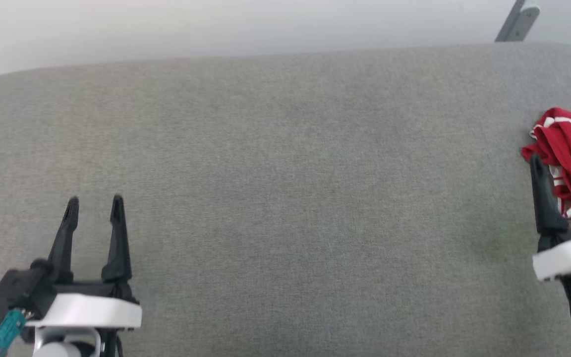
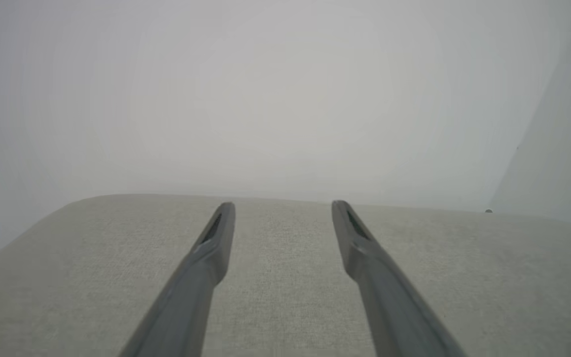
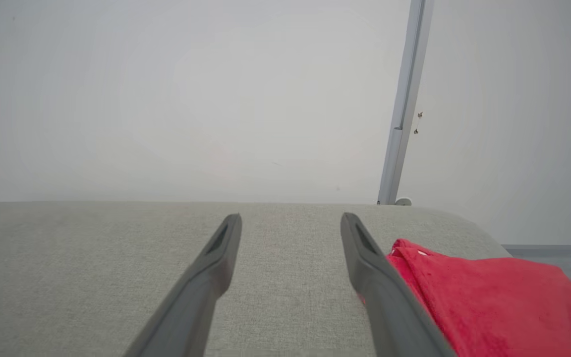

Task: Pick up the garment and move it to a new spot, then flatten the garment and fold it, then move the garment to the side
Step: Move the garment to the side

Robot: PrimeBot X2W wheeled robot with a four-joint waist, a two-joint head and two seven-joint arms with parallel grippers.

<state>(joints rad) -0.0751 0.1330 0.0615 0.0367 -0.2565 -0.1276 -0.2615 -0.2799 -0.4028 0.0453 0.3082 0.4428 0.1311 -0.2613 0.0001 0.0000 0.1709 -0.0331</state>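
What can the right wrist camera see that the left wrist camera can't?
Right wrist view, not the left: the red garment bunched up beside the right gripper, and a grey pole standing behind the grey fabric surface.
Left wrist view, not the right: the left gripper. A pinkish speck at its right edge is too small to tell.
Both: the grey fabric surface, a pale wall, and jaws standing open with nothing between them.
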